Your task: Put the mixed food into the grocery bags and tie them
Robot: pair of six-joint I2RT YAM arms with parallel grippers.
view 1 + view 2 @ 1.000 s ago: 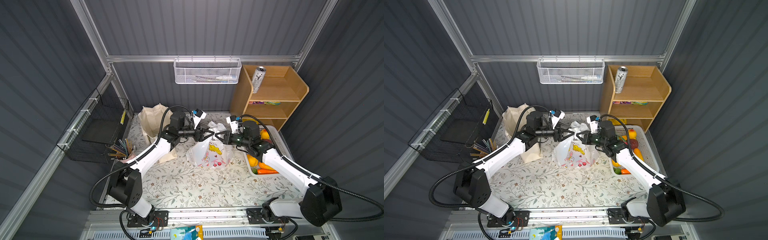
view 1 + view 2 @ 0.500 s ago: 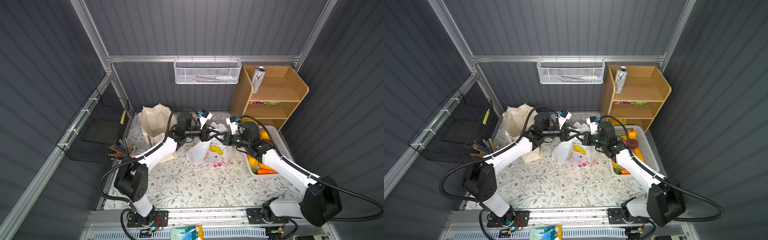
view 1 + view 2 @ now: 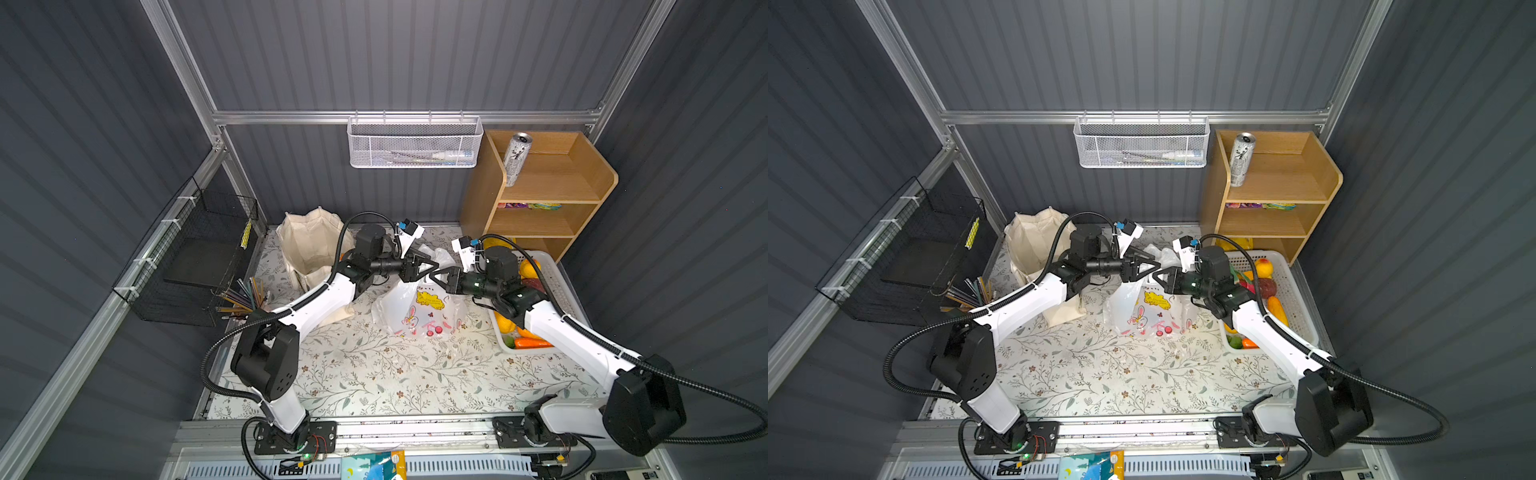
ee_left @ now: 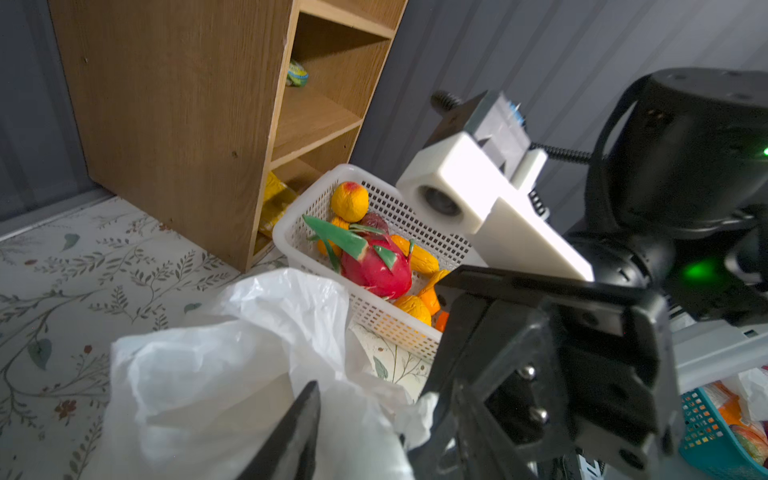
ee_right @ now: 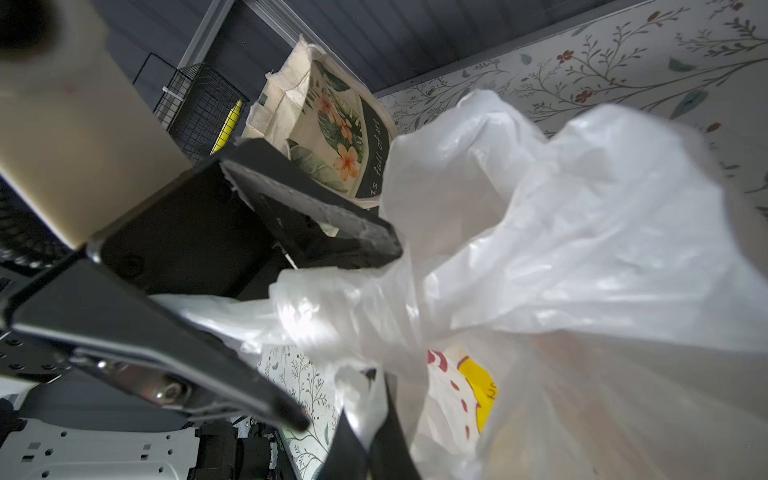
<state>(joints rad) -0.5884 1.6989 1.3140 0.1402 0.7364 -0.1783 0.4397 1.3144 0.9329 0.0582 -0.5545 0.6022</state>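
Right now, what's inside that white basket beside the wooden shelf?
Toy produce: a pink dragon fruit, yellow-orange fruits and a carrot. The right arm covers part of the basket, so anything beneath is hidden.

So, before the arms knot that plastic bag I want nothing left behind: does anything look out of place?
Yes: a blue and orange packet lies on the base in front of the rail, off the floral table, far from the food in the white basket. Nothing looks spilled or damaged.
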